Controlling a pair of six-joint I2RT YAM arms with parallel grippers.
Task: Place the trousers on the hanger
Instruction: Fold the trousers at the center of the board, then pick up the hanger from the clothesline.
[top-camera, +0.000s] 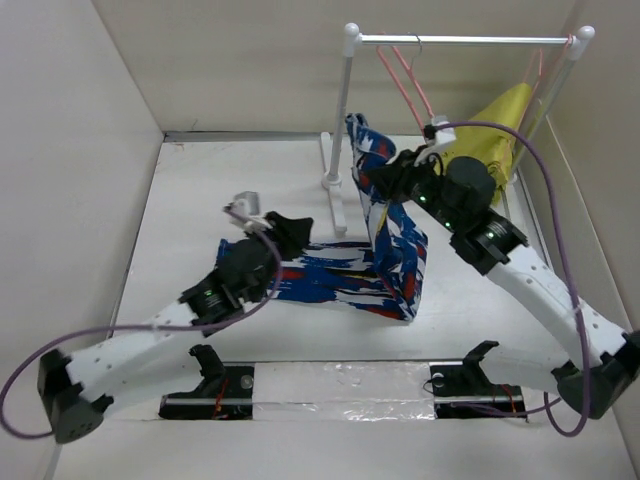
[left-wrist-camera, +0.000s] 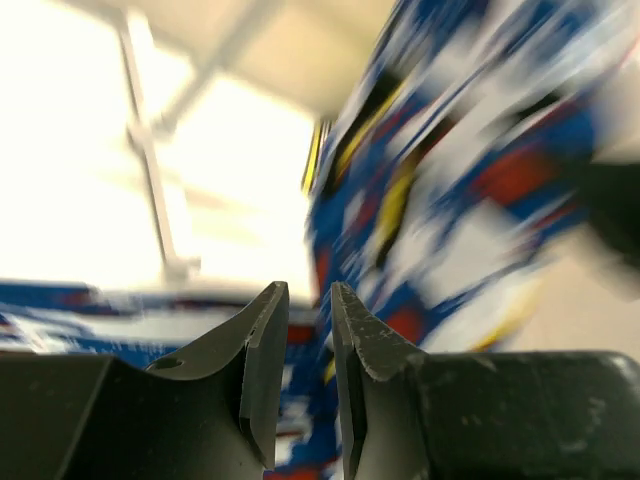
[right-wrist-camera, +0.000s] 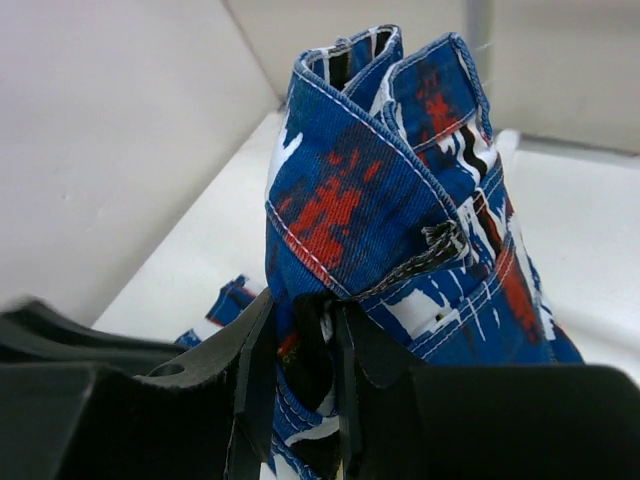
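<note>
The trousers (top-camera: 392, 240), bright blue with white, red and black splashes, hang from my right gripper (top-camera: 388, 172) and trail down onto the table toward the left. In the right wrist view the gripper (right-wrist-camera: 305, 320) is shut on a bunched fold of the trousers (right-wrist-camera: 380, 190) near the waistband. The empty pink hanger (top-camera: 405, 82) hangs from the rack rod, just above and behind that gripper. My left gripper (top-camera: 290, 228) is raised above the trailing leg end. In the left wrist view its jaws (left-wrist-camera: 308, 300) stand slightly apart with nothing between them, and the blurred trousers (left-wrist-camera: 470, 170) lie beyond.
A white clothes rack (top-camera: 345, 110) stands at the back, with its foot (top-camera: 335, 200) beside the trousers. A yellow-green garment (top-camera: 505, 120) hangs on a second pink hanger at the rod's right end. White walls close in on the left, back and right.
</note>
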